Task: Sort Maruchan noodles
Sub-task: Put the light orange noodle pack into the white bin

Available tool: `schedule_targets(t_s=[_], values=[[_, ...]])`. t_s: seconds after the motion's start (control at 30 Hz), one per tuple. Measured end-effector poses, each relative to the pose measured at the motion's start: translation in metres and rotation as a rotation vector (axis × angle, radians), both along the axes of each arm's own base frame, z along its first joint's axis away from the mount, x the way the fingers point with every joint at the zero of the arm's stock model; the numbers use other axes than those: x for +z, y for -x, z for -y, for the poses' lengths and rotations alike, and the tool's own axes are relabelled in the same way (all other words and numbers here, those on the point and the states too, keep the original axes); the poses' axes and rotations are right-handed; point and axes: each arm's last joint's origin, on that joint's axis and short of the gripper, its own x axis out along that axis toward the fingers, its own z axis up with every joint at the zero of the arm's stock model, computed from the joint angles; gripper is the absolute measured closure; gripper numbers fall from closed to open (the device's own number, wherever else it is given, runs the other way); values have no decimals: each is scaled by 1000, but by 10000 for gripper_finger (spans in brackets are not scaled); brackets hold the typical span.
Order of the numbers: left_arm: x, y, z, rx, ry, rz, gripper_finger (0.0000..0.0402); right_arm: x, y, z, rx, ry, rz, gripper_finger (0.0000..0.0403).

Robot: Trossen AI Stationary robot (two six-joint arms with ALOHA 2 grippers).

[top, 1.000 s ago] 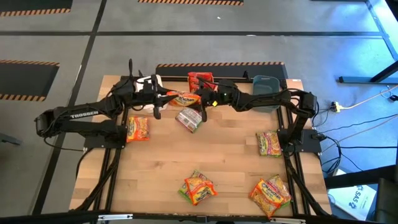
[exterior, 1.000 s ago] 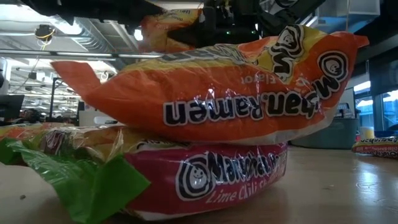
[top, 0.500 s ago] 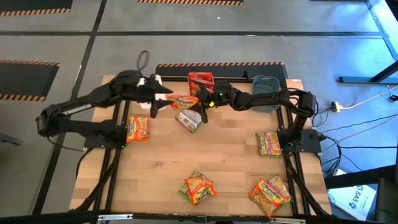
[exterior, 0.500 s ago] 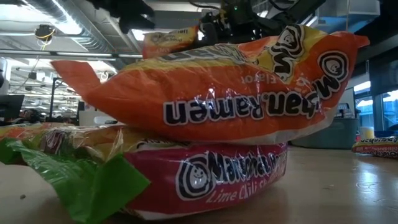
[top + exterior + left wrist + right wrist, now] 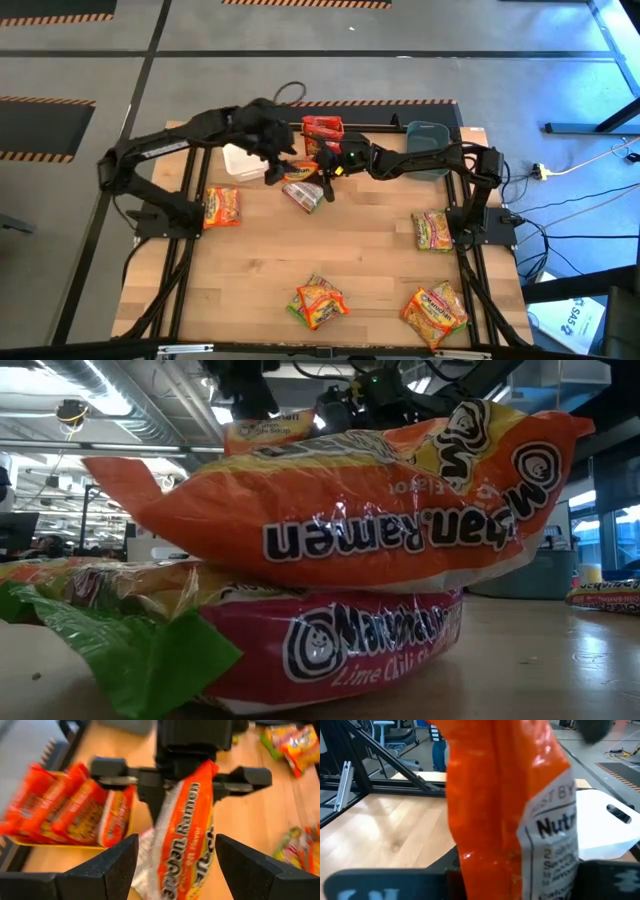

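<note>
The pale wooden tabletop [image 5: 330, 250] carries everything. Along its far edge stand three plastic bins: a white one [image 5: 243, 160] towards the far left corner, an orange one [image 5: 322, 130] holding red ramen packets near the middle, and a grey-blue one [image 5: 428, 140] towards the far right corner.

The two dark arms meet just in front of the orange bin. The right hand [image 5: 322, 168] is clamped on one end of an orange crinkly plastic ramen packet [image 5: 300, 168], held clear of the tabletop; in the right wrist view the packet [image 5: 510, 810] rises between the fingers, its white printed back showing. The left hand [image 5: 278, 160] is at the packet's other end with its fingers spread wide; in the left wrist view each dark finger [image 5: 107, 865] stands apart from the packet [image 5: 185, 840], not pressing it.

Directly below the held packet a silvery-backed packet [image 5: 305, 193] lies on the tabletop. More packets lie loose: one orange-yellow by the left edge [image 5: 222, 207], one green-yellow by the right edge [image 5: 432, 230], a small pile at the near edge's middle [image 5: 318, 301], and another near the near right corner [image 5: 435, 311].
</note>
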Motion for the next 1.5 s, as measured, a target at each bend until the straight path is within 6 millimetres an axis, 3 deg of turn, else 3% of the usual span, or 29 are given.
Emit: schedule_targets(t_s=[0.23, 0.57, 0.8, 1.03, 1.23, 1.5], values=[[-13, -25, 1, -51, 54, -138, 143, 0, 0, 0, 0, 1, -3, 300], [-29, -35, -1, -19, 28, -238, 162, -1, 0, 0, -5, 0, -11, 299], [-29, -34, -2, -11, 22, -245, 221, -1, 0, 0, -13, 5, -3, 291], [-30, -33, -2, -15, 19, -261, 288, 1, 1, 0, -12, 5, 0, 210], [-27, -24, -1, 31, -27, -311, 338, 23, 15, 1, -56, 76, -38, 165], [-25, -7, -9, 133, -89, -418, 392, 44, 43, -3, -183, 176, -209, 161]])
